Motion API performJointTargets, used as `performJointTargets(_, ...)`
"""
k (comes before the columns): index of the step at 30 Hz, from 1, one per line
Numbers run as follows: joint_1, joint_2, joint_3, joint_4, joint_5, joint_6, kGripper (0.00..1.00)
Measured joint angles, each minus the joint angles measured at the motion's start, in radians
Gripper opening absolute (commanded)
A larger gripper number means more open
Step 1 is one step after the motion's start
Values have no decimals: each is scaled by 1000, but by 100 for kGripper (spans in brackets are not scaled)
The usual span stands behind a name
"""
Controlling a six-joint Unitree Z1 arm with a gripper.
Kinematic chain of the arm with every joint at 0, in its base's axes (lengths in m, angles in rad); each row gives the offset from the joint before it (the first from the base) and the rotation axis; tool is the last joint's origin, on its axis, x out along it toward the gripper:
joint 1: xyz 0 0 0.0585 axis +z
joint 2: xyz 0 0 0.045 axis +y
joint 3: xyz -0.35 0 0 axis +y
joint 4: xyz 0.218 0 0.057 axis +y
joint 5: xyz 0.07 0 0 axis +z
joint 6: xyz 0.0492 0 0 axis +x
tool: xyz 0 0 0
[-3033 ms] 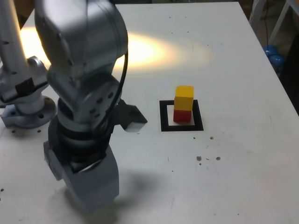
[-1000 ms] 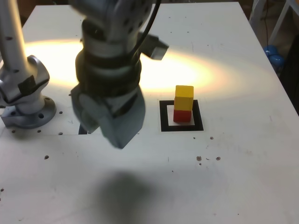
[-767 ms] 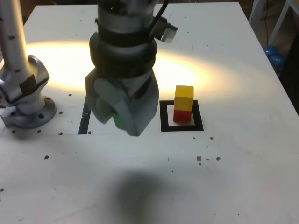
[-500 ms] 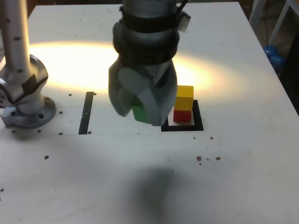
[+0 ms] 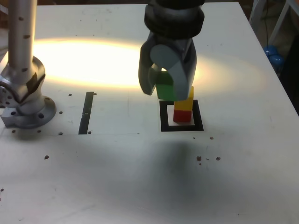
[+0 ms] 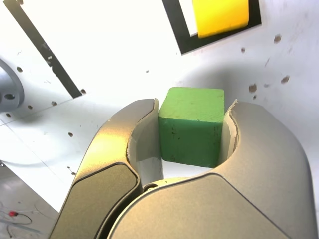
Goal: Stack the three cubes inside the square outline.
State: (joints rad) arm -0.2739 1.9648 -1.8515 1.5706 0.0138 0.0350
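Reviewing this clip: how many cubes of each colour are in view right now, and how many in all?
Green cube: 1, held in the gripper
Yellow cube: 1, on top of the red one
Red cube: 1, inside the square outline
Total: 3 cubes

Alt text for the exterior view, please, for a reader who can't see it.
The gripper holds a green cube in the air beside a yellow cube stacked on a red cube inside the square outline on a white table.
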Motion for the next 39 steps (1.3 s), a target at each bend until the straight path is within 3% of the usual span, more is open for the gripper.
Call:
performJointTargets(12, 150, 72, -46, -2, -12, 89, 32)
performJointTargets(28, 175, 136, -81, -6, -37, 114, 32)
performJointTargets(30, 178, 137, -81, -7, -37, 115, 41)
performJointTargets(35, 191, 137, -72, -8, -38, 133, 92)
performJointTargets(36, 195, 137, -70, -8, -39, 138, 97)
performJointTargets(39, 203, 137, -69, -8, -42, 146, 100)
